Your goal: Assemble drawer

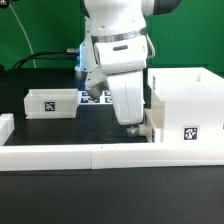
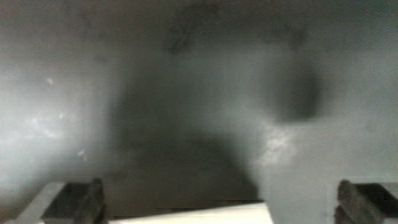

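Pincer (image 1: 133, 122) spread wide, gripping nothing visible, beside one box case (image 1: 186, 108); one tray (image 1: 50, 103) well apart.

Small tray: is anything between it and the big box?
Yes: the gripper itself hangs low between the small tray and the box case, close beside the case. Nothing else visible stands on the table between them.

BENCH DETAIL: A long low white border rail (image 1: 60, 153) runs across the front of the black bench (image 1: 60, 130) and turns back at the exterior view's left edge. Behind it, a partly hidden stretch of the marker board (image 1: 92, 98) lies flat. A green backdrop (image 1: 40, 25) closes the scene, with a dark cable (image 1: 42, 57) trailing across it.
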